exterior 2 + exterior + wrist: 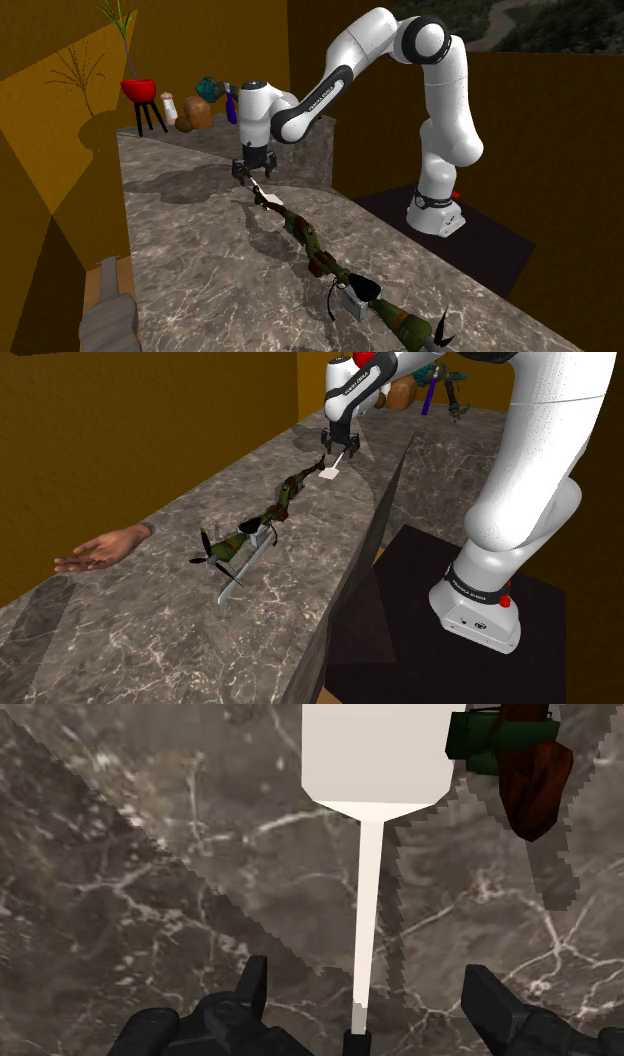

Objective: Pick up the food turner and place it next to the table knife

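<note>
Presently the black gripper [338,450] hangs low over the far end of the marble countertop [150,642], its fingers [250,989] spread apart. In the wrist view the white food turner [375,754] lies flat on the stone. Its thin handle runs back between the two fingers and touches neither, and its broad blade points away from the hand. Nothing is gripped yet.

A long green and brown object [280,502], of a kind that cannot be told, begins just beside the blade. It stretches toward the shoulder view's left and near side, ending close to the grey table knife [240,577]. A model hand [100,550] rests palm-up further left, well apart from both.

Likely hazards:
- The handle is slender and flat on the counter, so fingers closing too high would miss it and fingers closing too low would strike the stone.
- A pinch at the handle's tip would let the heavier blade droop or swing.
- The green and brown object lies along the way to the knife, so a low carry could snag it or knock the knife.
</note>
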`<act>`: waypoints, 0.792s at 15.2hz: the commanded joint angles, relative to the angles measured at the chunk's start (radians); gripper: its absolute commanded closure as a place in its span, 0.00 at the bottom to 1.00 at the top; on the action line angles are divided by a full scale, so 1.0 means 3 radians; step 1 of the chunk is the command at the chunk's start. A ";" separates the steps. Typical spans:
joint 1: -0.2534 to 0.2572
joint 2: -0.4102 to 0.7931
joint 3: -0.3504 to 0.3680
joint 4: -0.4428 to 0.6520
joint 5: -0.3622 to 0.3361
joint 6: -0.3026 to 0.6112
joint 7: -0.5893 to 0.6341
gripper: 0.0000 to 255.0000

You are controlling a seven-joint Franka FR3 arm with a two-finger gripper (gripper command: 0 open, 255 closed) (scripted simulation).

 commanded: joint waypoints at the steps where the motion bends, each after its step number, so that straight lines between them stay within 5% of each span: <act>1: 0.0000 0.0003 0.0000 0.0001 -0.0001 0.0003 0.0001 0.00; 4: 0.0000 0.0003 0.0000 0.0000 -0.0001 0.0003 0.0001 0.00; 5: 0.0000 0.0003 0.0000 0.0000 -0.0001 0.0003 0.0001 1.00; 12: 0.0000 0.0003 0.0000 0.0000 -0.0001 0.0003 0.0001 1.00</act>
